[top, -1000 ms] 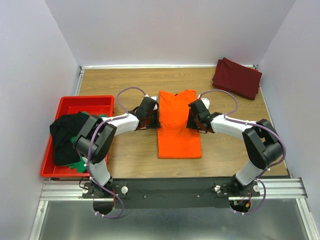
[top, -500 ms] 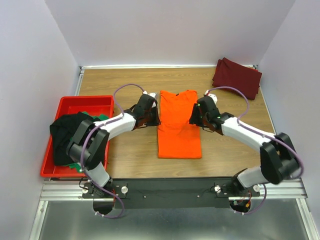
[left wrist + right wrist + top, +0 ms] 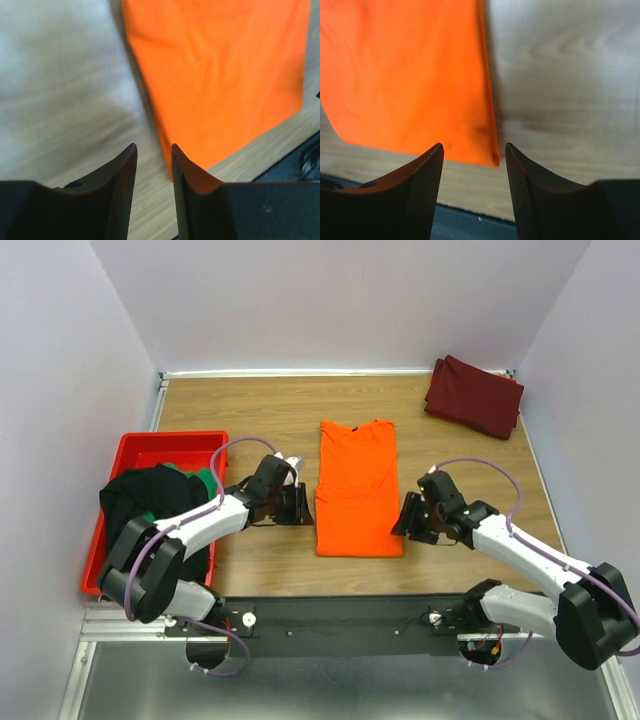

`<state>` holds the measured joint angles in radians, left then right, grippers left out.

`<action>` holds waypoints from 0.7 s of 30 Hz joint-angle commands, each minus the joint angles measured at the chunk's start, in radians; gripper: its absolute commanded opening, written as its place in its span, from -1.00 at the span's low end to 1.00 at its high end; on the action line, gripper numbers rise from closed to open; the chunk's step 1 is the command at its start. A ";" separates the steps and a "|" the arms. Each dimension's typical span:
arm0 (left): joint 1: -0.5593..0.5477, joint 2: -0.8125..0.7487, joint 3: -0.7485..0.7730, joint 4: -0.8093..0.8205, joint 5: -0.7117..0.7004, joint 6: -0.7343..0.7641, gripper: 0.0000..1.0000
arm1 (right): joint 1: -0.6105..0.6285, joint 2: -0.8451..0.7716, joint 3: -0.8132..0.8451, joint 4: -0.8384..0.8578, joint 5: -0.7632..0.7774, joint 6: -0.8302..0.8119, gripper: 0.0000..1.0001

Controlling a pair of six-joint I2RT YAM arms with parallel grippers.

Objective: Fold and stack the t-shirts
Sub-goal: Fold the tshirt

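One red plastic bin (image 3: 150, 445) at the wooden tabletop (image 3: 260, 405) left holds a bunched black cloth t-shirt (image 3: 130, 510) w/ a green t-shirt (image 3: 205, 480). Bright orange t-shirt (image 3: 357, 490) lies flat mid-tabletop, folded narrow, collar far. Left tool (image 3: 300, 505) beside its edge, narrow gap, empty; right tool (image 3: 405, 518) opposite, wider, empty.

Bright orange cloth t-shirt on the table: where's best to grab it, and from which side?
Probably its two near hem corners. The bright orange cloth t-shirt lies flat as a long narrow strip, hem toward the arms, so each corner is best pinched low from its outer side: left gripper from the left, right gripper from the right.
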<state>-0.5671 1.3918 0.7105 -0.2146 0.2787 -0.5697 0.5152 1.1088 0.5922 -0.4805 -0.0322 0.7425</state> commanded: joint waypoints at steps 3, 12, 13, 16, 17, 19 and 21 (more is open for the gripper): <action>-0.017 -0.051 -0.060 -0.039 0.115 -0.002 -0.13 | -0.001 -0.026 -0.081 -0.059 -0.167 0.080 0.17; -0.045 -0.076 -0.109 0.009 0.169 -0.048 -0.10 | -0.001 -0.009 -0.103 -0.055 -0.158 0.098 0.07; -0.048 -0.077 -0.109 0.017 0.172 -0.051 -0.10 | -0.003 -0.009 -0.106 -0.053 -0.156 0.103 0.07; -0.066 -0.076 -0.114 0.032 0.177 -0.058 -0.08 | -0.001 -0.012 -0.114 -0.049 -0.153 0.113 0.07; -0.071 -0.074 -0.117 0.037 0.180 -0.059 -0.08 | -0.001 -0.013 -0.115 -0.049 -0.152 0.116 0.07; -0.077 -0.070 -0.128 0.047 0.178 -0.070 -0.08 | -0.001 -0.017 -0.124 -0.046 -0.147 0.127 0.07; -0.085 -0.063 -0.132 0.057 0.180 -0.076 -0.09 | -0.001 -0.020 -0.130 -0.043 -0.141 0.136 0.05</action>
<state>-0.6373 1.3388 0.5972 -0.1902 0.4263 -0.6250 0.5152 1.1000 0.4862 -0.5213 -0.1734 0.8459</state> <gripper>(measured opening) 0.457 0.535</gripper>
